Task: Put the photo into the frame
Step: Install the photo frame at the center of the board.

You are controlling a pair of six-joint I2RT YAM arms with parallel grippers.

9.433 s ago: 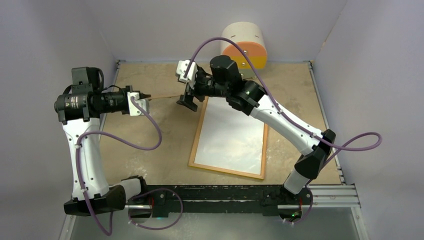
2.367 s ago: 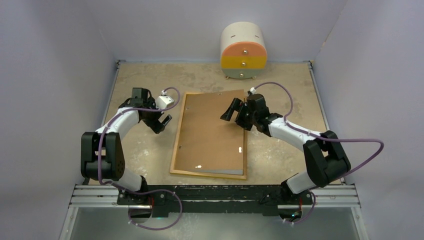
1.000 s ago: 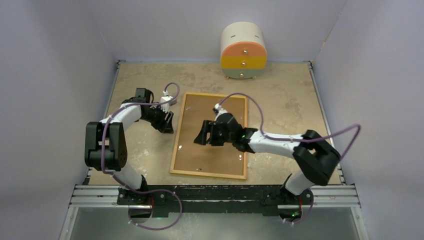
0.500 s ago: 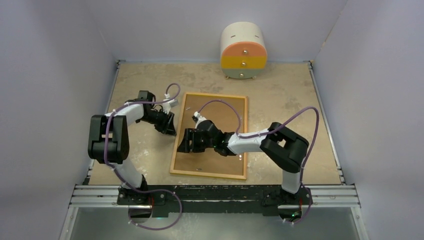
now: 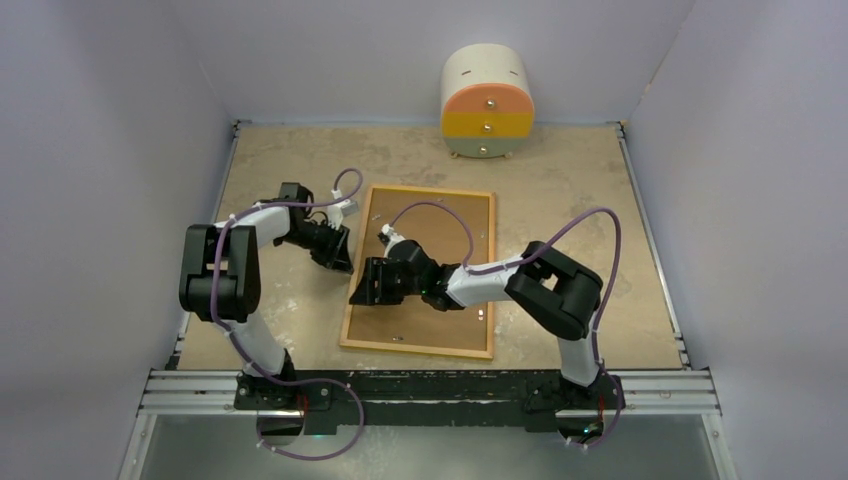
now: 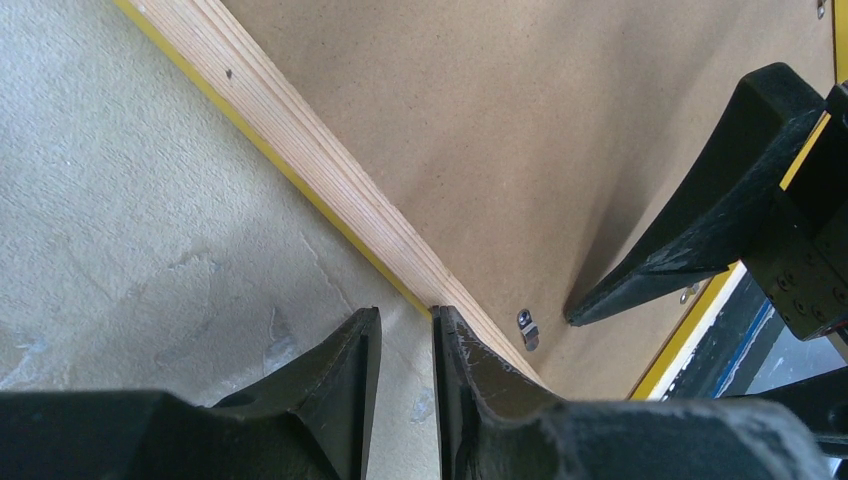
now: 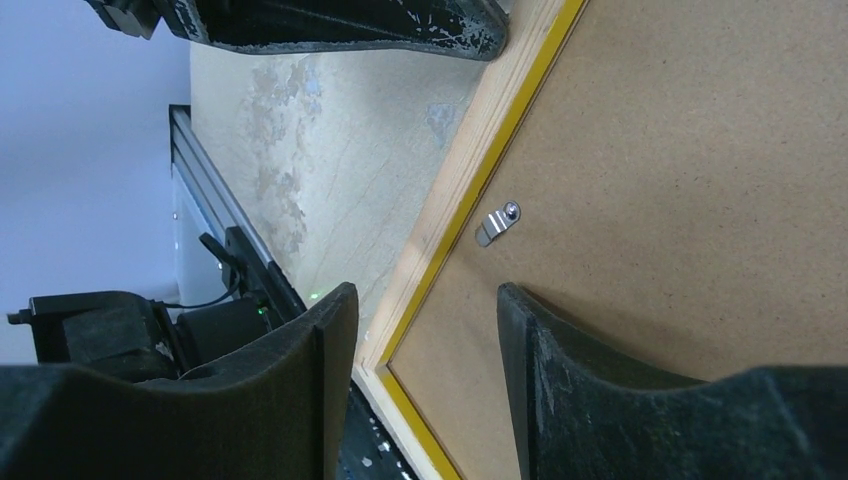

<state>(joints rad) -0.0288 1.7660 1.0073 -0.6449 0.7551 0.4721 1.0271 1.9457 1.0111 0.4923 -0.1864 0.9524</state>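
The frame (image 5: 430, 190) lies face down on the table, showing its light wood back and a yellow inner lip. A brown backing board (image 5: 445, 235) fills it. The photo is hidden from view. My left gripper (image 5: 338, 255) is low at the frame's left rail (image 6: 300, 150). Its fingers stand a narrow gap apart with only table between them, and one fingertip (image 6: 445, 325) rests at the rail's outer edge. My right gripper (image 5: 366, 286) is open and hovers over the same left rail (image 7: 470, 190) and the board's edge, near a small metal clip (image 7: 497, 224).
A round drawer unit (image 5: 487, 100) with orange and yellow fronts stands at the back wall. The enclosure's pale grey walls close in the table on three sides. The arms' mounting rail (image 5: 430, 385) runs along the near edge. The two grippers are close together at the frame's left side.
My right gripper has swept left across the backing board to the frame's left rail, and its jaws have narrowed. My left gripper's jaws have closed most of the way at the rail's edge.
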